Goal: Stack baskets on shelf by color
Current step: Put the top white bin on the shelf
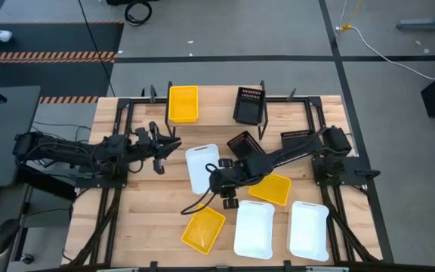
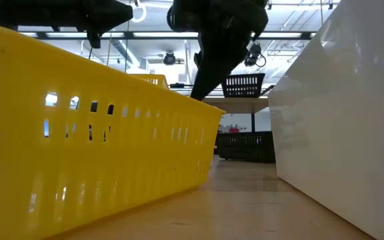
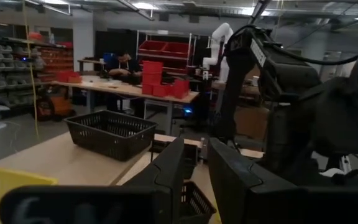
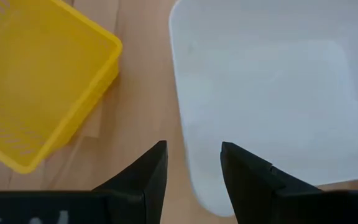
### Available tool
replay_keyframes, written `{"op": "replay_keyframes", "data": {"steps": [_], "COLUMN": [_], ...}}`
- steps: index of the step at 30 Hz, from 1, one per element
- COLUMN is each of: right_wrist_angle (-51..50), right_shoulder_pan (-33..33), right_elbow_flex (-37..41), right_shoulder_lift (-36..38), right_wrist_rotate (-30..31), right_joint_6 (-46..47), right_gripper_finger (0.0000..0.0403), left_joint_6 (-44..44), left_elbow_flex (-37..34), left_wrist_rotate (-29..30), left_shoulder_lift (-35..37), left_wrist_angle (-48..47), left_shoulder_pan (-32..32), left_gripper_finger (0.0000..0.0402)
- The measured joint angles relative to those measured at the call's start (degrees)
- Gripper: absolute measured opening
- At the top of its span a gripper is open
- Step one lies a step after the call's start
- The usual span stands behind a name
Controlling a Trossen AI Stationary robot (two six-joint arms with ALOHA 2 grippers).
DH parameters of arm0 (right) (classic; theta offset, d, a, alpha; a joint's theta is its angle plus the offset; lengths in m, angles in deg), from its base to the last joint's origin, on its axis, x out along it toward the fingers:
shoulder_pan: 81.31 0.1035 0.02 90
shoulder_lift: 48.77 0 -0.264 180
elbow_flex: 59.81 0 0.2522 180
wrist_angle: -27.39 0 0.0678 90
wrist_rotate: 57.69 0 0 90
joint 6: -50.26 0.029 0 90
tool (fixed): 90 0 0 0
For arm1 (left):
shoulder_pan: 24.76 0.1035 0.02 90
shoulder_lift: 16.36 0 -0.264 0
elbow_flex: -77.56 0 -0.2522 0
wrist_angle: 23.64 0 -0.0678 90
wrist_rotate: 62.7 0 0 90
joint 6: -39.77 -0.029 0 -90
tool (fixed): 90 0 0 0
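Note:
My right gripper [image 4: 191,165] hangs open, pointing down, above the near rim of a white basket [image 1: 201,168] at the table's middle; the rim runs below the gap between its fingers, and it touches nothing. A yellow basket [image 4: 39,74] lies beside it. My left gripper [image 3: 196,162] waits level at the table's left [image 1: 174,146], fingers a little apart with nothing between them. A black basket [image 2: 244,85] stands on the shelf [image 2: 245,105] at the far edge, and a yellow basket [image 1: 183,103] lies to its left.
Two more white baskets [image 1: 254,229] [image 1: 309,230] and yellow baskets [image 1: 203,229] [image 1: 270,189] lie on the near half of the table. Black baskets [image 1: 245,143] [image 1: 297,137] sit right of the middle, under my right arm. A person sits at a far bench [image 3: 126,62].

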Motion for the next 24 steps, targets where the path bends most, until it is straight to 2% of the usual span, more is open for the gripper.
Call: {"op": "replay_keyframes", "data": {"steps": [10,24], "right_wrist_angle": [-1.0,0.3], "right_shoulder_pan": [0.5,0.8], "right_elbow_flex": [0.0,-0.1], "right_shoulder_lift": [0.0,-4.1], "right_wrist_rotate": [-0.2,1.4], "right_joint_6": [-0.7,-4.0], "right_gripper_finger": [0.0147,0.0091], "left_joint_6": [0.0,-0.1], "left_elbow_flex": [0.0,0.0], "left_wrist_rotate": [0.0,0.0], "left_shoulder_lift": [0.0,0.0], "left_wrist_angle": [0.1,-0.4], "left_shoulder_pan": [0.0,-0.9], "left_gripper_finger": [0.0078,0.0078]}}
